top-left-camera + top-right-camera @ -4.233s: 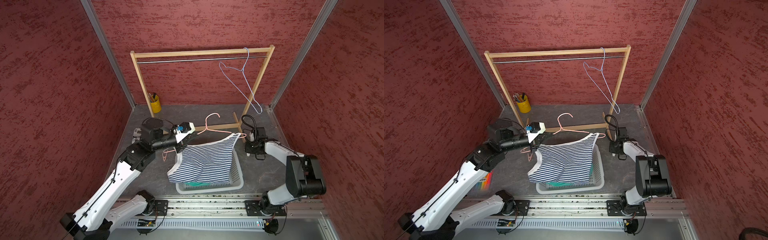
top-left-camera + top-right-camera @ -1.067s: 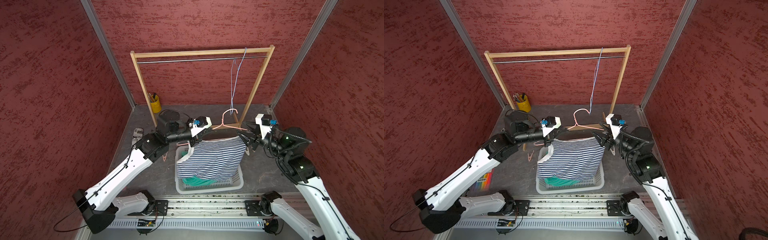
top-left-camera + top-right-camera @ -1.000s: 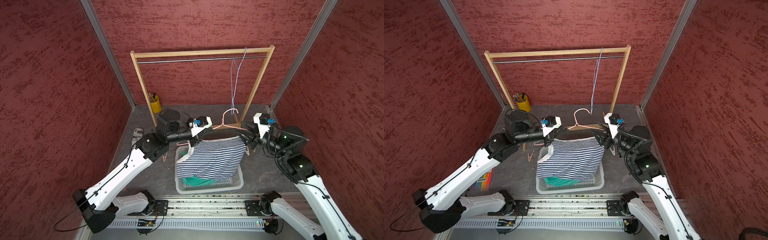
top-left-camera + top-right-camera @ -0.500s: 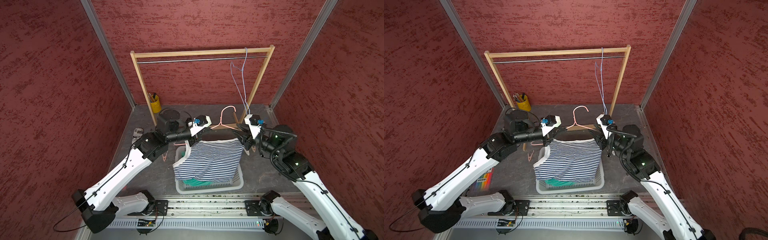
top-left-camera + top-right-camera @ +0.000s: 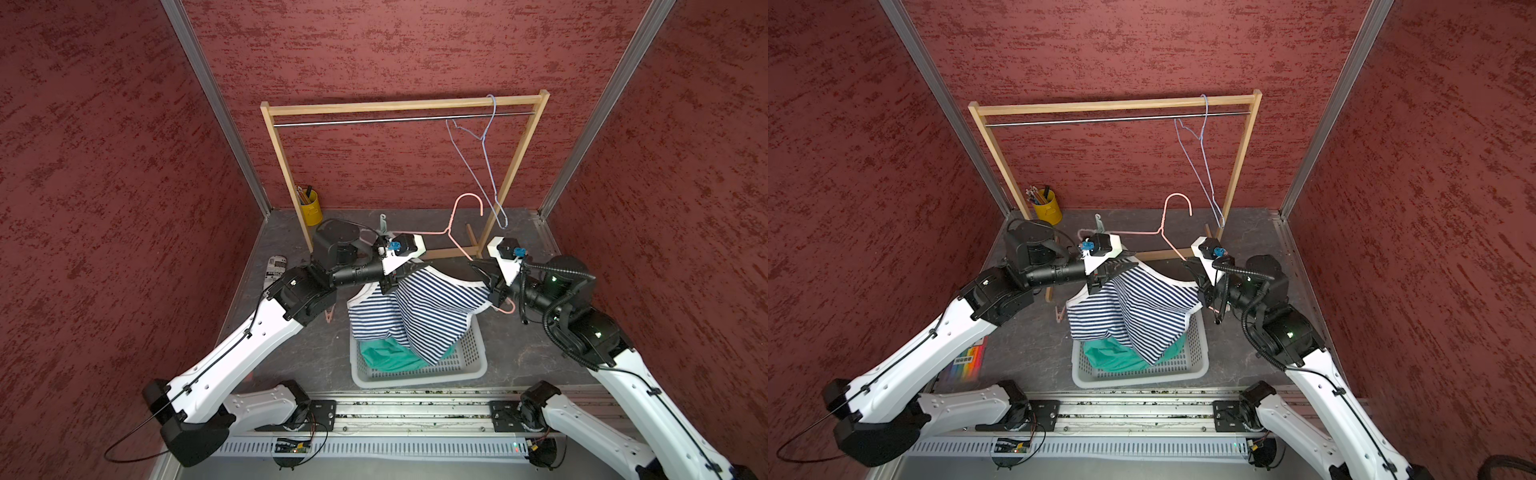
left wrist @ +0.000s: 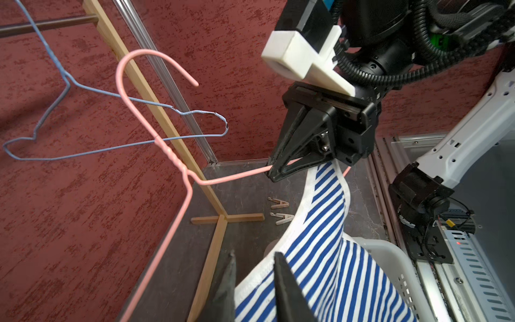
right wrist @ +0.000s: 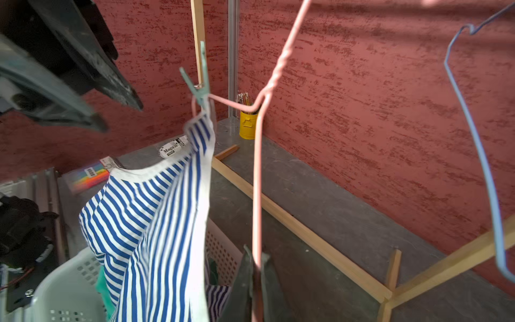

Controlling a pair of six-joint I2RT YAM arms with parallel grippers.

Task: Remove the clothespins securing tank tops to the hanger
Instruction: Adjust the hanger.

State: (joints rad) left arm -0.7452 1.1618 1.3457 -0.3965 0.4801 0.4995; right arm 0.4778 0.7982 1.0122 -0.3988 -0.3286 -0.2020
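Observation:
The pink wire hanger (image 5: 453,232) hangs in mid-air with my right gripper (image 7: 257,259) shut on its wire; the grip also shows in the left wrist view (image 6: 274,170). A mint green clothespin (image 7: 202,86) clips a strap of the striped tank top (image 5: 424,316) to the hanger's far end. My left gripper (image 6: 255,259) is open, and the top's white trim lies loosely between its jaws. The teal tank top (image 5: 386,357) lies in the white basket (image 5: 469,365). Two pale clothespins (image 6: 278,203) lie on the floor by the rack foot, and a pinkish clothespin (image 5: 328,316) left of the basket.
A wooden clothes rack (image 5: 399,106) stands at the back, and a blue wire hanger (image 5: 482,166) hangs from its rail. A yellow pencil cup (image 5: 309,210), a rolled magazine (image 5: 276,268) and a rainbow-coloured pack (image 5: 967,361) sit on the left.
My right gripper has shut on the pink hanger's wire. My left gripper has opened, and the striped top's left side has moved higher.

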